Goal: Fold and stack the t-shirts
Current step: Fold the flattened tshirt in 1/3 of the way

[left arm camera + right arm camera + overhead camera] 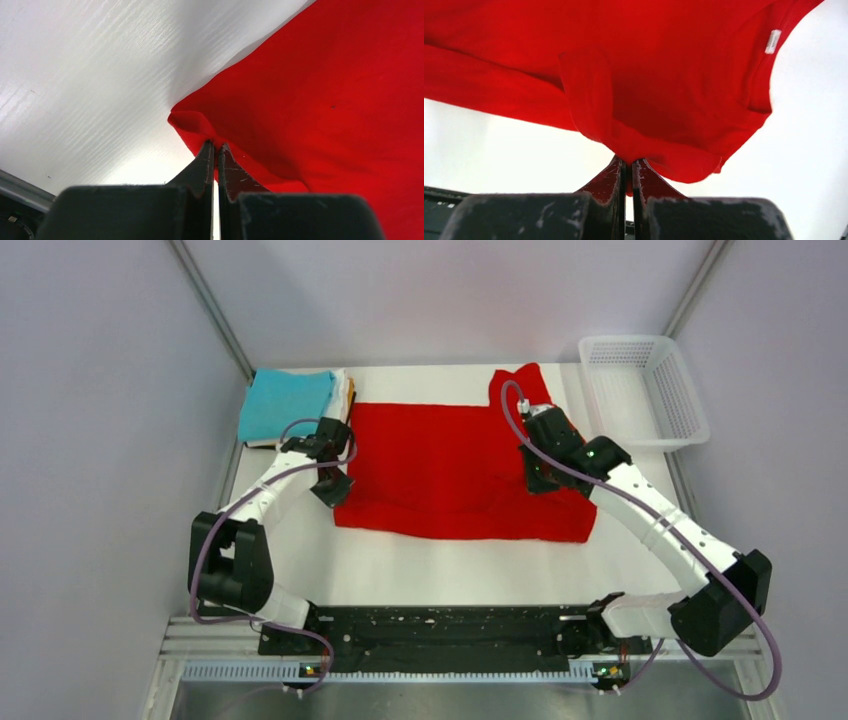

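The red t-shirt [450,470] lies spread across the middle of the table [450,570], one sleeve reaching toward the far edge and the near hem running roughly parallel to the near edge, well back from it.

On its left border, look at the left gripper [215,146]: jaws pinched right together on a small peak of red cloth. The left wrist view shows the fabric bunched between the tips, with bare white table to the left of it.

Over on the right-hand part of the shirt, the right gripper [626,162] is clamped tight as well, a fold of red cloth nipped between its fingertips and drawn up into a ridge. A small white label [772,41] shows on the cloth toward the upper right of that view.

So the shirt sits between the two arms, gripped at each side.

Further out, at the table's far left corner, there's the folded pile. The teal t-shirt [283,405] is on top, with the paler folded shirts [347,390] peeking out along its right side, just beside the red shirt's far left corner.

At the far right corner sits the white mesh basket [690,430], just beyond the far sleeve.
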`<state>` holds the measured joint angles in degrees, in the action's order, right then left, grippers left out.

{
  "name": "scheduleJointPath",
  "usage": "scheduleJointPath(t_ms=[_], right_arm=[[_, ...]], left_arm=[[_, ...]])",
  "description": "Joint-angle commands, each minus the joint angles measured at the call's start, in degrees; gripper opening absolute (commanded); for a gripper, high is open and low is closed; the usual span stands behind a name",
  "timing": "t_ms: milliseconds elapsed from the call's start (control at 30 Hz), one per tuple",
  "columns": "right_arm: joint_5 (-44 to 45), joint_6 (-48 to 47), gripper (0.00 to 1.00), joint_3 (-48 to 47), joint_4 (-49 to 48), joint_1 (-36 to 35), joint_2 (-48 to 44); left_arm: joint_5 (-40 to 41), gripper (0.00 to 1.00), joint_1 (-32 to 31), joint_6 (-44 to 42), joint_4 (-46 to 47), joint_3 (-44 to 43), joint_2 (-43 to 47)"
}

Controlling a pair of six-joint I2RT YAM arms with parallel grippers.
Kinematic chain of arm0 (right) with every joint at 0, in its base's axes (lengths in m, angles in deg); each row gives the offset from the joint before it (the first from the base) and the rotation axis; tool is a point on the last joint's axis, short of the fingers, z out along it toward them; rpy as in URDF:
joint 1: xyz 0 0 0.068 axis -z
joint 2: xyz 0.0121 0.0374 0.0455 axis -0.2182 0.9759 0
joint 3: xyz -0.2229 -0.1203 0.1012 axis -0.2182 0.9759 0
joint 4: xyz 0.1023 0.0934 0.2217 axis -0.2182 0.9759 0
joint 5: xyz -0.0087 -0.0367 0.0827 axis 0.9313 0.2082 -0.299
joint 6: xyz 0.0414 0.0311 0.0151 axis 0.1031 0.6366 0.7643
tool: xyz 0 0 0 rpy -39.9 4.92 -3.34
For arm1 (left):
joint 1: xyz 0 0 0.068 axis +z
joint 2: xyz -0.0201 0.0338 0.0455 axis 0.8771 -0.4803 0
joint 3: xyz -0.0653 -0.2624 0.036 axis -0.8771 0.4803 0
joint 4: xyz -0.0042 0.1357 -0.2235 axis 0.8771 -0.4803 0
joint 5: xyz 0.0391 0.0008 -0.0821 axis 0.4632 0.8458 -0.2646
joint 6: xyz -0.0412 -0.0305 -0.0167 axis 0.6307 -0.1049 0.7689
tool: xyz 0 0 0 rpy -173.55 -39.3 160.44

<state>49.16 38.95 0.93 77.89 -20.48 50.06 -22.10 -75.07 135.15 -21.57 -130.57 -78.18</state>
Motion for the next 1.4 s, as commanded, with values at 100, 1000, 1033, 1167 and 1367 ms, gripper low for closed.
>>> scheduleJointPath(t_ms=[100,1000,1033,1167,1367], right_arm=[[1.0,-8.09,0.0,-5.57,-5.05,3.71,3.82],[-8.07,-19.43,0.01,-13.66,-25.21,18.93,27.74],[-8.34,-22.22,0.02,-14.64,-27.47,18.99,30.3],[-3.26,-23.43,0.58,-25.59,-24.72,19.48,41.87],[4.52,-13.18,0.72,-27.08,-22.34,19.47,41.09]], left_arm=[[0.78,0.0,1.33,-0.88,3.54,-3.06,-1.06],[4.83,0.18,4.99,-7.18,9.1,-17.59,-17.53],[4.69,0.22,5.21,-7.54,9.0,-18.17,-18.16],[4.66,0.66,5.34,-9.06,6.38,-19.79,-17.66],[5.6,0.8,5.34,-9.54,2.29,-17.29,-12.06]])
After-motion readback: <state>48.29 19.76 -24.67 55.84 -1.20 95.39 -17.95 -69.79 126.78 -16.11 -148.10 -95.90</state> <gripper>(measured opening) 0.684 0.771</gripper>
